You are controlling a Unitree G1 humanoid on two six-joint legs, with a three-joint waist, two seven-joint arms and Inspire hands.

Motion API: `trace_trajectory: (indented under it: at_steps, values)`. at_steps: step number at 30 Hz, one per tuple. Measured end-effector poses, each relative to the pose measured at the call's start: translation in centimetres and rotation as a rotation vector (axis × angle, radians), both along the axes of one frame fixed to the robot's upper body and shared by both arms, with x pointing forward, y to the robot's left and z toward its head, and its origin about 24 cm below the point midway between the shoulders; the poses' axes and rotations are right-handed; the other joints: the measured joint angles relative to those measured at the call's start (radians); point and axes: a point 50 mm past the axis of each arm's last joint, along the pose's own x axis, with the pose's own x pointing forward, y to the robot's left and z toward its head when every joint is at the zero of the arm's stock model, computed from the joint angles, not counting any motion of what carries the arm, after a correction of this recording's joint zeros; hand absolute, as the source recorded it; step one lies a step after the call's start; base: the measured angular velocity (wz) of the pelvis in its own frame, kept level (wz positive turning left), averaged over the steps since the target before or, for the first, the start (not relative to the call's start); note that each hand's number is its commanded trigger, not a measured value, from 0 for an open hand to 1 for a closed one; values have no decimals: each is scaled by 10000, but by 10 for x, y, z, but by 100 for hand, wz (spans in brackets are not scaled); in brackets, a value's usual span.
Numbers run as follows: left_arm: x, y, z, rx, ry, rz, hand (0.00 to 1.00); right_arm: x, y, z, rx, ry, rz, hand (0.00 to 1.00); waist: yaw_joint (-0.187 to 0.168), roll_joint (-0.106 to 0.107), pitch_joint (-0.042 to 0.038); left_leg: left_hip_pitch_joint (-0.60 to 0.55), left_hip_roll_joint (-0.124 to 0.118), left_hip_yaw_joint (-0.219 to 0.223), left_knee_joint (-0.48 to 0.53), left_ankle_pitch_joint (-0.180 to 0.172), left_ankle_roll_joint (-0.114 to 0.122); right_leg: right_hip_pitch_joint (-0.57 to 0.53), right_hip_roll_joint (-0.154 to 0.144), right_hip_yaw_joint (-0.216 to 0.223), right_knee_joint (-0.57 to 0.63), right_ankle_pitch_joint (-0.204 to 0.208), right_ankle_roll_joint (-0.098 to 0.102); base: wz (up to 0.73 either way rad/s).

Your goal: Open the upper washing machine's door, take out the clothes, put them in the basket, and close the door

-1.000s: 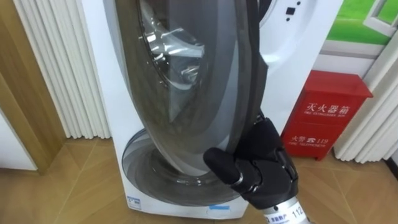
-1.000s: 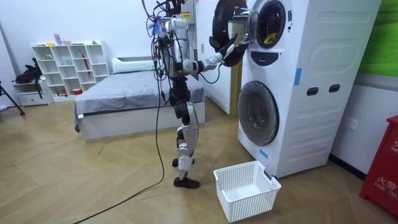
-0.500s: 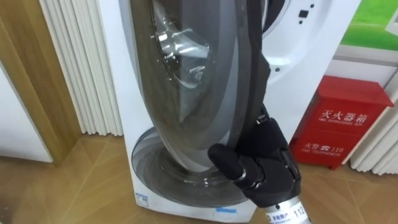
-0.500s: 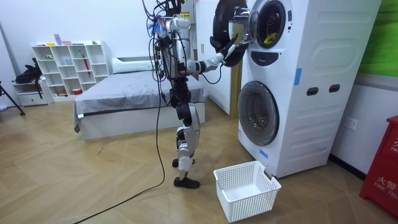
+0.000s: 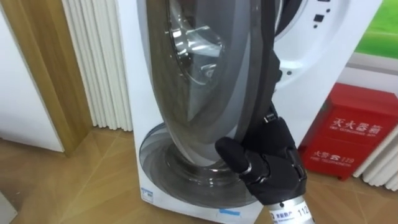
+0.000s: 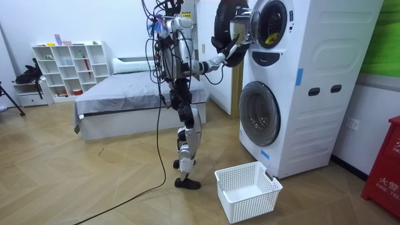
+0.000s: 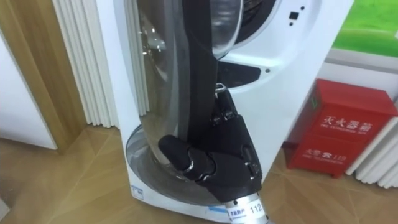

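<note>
I stand facing two stacked white washing machines (image 6: 312,87). The upper machine's round door (image 5: 205,81) (image 7: 186,74) (image 6: 224,25) is swung open, edge-on to me, dark-rimmed with a clear glass bowl. My right hand (image 5: 270,165) (image 7: 217,155) (image 6: 226,51) is open around the lower rim of that door, thumb on the glass side and fingers wrapped behind the edge. The upper drum opening (image 6: 270,24) is dark, with a small yellowish bit at its lower lip. No clothes can be made out from the eye views.
The lower machine's door (image 5: 180,168) (image 6: 259,112) is closed. A white laundry basket (image 6: 245,190) stands on the floor by my feet. A red fire-equipment box (image 5: 351,134) (image 7: 348,130) sits right of the machines. A bed (image 6: 125,100) and shelf (image 6: 69,65) lie behind me.
The eye view has shifted, so the machine and red box sit further right in the picture. My right hand stays open around the door rim; my stance is almost unchanged.
</note>
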Motion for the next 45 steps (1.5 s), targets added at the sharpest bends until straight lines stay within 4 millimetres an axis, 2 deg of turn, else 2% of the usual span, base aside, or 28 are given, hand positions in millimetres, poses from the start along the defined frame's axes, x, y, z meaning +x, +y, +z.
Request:
trace_trajectory:
  at_steps: [2,10,16,21,24,27,31,34,37,39,41,42,44,45]
  values:
    - [-2,1,0,78,14,56,0,0,-1,-1,26,39,-165,0,91,42,27,-58,-1,-50,67,4,-5,0,2,-74,-1,-17,-25,7]
    - [-1,2,1,375,-216,102,0,1,-3,0,93,133,-496,0,155,61,20,-311,-34,-51,205,57,-30,0,11,-465,0,-79,-114,15]
    - [2,2,3,495,-487,88,0,1,-5,0,83,218,-776,0,262,97,1,-436,-48,-50,193,226,-28,14,9,-746,-17,-128,-188,15]
    - [1,2,3,500,-488,95,0,1,-7,0,58,318,-1019,0,331,106,-6,-586,-203,-62,161,351,-15,47,-6,-1073,-9,-202,-261,18]
    - [0,2,3,501,-468,93,0,2,-6,0,95,365,-1082,0,401,101,-9,-590,-204,-71,121,438,1,47,-8,-1142,5,-242,-300,10]
    - [0,2,3,486,-463,89,0,2,-4,0,137,358,-1104,0,494,43,-46,-662,-213,-75,142,520,-27,28,-9,-1253,7,-295,-354,9]
    - [1,2,2,406,-453,70,0,2,-3,1,133,338,-1103,0,620,-3,-58,-779,-404,-162,196,537,-48,19,-5,-1417,30,-383,-432,11]
    - [6,2,3,263,-533,19,0,0,7,-1,731,622,-622,0,685,-27,-48,-886,-512,-183,193,538,-50,7,-5,-1664,61,-484,-479,23]
    - [7,2,3,95,-561,43,0,-2,30,-3,944,793,855,0,861,-106,-23,-952,-587,-251,204,535,-49,2,-5,-1909,49,-585,-478,18]
    - [8,1,3,-65,-492,3,0,1,50,-1,567,751,2152,0,928,-125,-24,-981,-584,-251,203,508,-52,-1,-8,-2046,115,-721,-236,31]
    - [9,2,3,-161,-439,-80,0,0,83,6,-399,232,4440,0,952,-173,-22,-1048,-586,-247,173,455,-35,-98,-89,-2158,560,-1120,502,44]
    - [11,2,3,-253,-428,-66,0,-7,98,9,-978,-166,5709,0,1077,-264,-79,-1088,-597,-251,179,435,-41,-151,-138,-2108,734,-1227,702,37]
    - [13,0,2,-458,-394,-110,0,-18,115,11,-1655,-760,7324,0,1292,-285,-92,-1058,-610,-262,174,298,-49,-99,-138,-2098,754,-1235,718,29]
    - [13,-1,2,-560,-364,-112,0,-23,120,10,-1999,-987,8025,0,1410,-285,-86,-1018,-693,-337,125,289,-56,-38,-165,-2107,737,-1229,708,30]
